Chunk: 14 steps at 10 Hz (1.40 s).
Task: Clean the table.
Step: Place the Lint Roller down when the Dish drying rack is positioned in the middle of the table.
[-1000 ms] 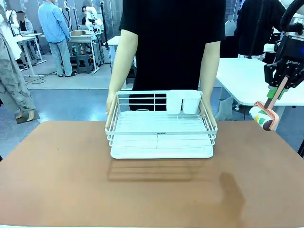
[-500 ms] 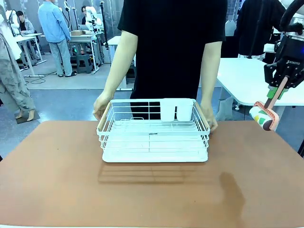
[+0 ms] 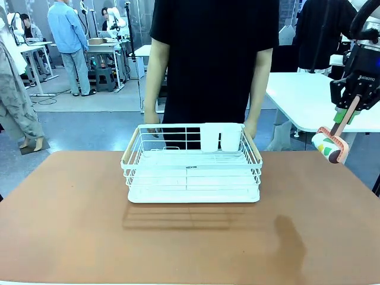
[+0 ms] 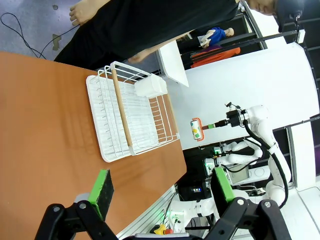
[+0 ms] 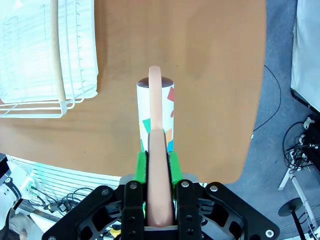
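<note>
The person's hands (image 3: 152,127) sit partly hidden behind the white dish rack (image 3: 192,163). The small label on the rack's front wire is too small to read.

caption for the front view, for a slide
Right gripper holds a lint roller above the table edge; a white dish rack sits mid-table.

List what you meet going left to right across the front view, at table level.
Bare reddish-brown table top → white wire dish rack with two white cups → dark shadow on the table → pink-handled lint roller held by the right gripper.
</note>
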{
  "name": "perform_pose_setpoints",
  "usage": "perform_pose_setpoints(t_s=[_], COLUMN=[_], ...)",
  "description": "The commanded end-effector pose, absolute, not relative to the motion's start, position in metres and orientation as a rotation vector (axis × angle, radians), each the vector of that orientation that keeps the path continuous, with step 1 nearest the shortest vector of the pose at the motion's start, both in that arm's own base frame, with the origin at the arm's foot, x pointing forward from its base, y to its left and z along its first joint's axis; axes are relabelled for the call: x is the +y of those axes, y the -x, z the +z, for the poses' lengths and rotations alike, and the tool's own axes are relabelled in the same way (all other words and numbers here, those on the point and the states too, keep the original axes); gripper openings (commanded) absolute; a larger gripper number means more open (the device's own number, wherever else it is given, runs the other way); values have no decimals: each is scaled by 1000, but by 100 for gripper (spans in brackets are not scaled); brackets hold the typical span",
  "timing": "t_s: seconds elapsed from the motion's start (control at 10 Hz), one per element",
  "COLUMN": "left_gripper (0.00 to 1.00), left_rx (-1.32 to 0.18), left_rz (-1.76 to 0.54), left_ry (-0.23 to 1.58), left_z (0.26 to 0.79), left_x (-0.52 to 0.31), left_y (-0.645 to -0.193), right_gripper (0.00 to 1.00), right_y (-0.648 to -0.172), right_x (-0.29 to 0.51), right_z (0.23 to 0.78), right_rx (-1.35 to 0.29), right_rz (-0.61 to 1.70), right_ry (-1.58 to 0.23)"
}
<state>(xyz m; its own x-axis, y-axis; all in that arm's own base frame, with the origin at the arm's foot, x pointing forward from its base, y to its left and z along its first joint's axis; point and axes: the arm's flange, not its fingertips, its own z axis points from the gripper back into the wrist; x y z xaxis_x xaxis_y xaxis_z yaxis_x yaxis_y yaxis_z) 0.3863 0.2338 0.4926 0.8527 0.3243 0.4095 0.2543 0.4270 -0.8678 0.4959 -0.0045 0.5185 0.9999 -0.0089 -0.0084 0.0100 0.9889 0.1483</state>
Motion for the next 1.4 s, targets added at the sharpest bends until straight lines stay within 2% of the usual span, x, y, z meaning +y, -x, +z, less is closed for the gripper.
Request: perform_pose_setpoints(t_s=[0.0,0.5,0.7,0.8,1.0,1.1,1.3], left_gripper=[100,100,100,100,100,100,100], left_rx=[-591,-591,-591,-591,-591,-591,-591], left_rz=[39,39,39,39,39,39,39], left_ry=[1165,1165,1165,1165,1165,1165,1165], left_z=[495,495,495,495,495,495,495], left_x=[235,235,235,235,235,235,235], left_y=[-385,-385,-385,-385,-385,-385,-385], right_gripper=[21,21,21,21,21,21,21], right_y=[-497,-496,-545,-554,-559,-560,-552], right_x=[-3,-4,-12,-14,-8,-2,-2], right_z=[521,518,527,521,506,500,475], right_rx=[13,8,-116,-23,-131,-169,-243], right_rz=[-11,-9,-1098,-1215,-1485,-1544,-1574], right_ry=[-156,-149,-346,-367,-301,-390,-392])
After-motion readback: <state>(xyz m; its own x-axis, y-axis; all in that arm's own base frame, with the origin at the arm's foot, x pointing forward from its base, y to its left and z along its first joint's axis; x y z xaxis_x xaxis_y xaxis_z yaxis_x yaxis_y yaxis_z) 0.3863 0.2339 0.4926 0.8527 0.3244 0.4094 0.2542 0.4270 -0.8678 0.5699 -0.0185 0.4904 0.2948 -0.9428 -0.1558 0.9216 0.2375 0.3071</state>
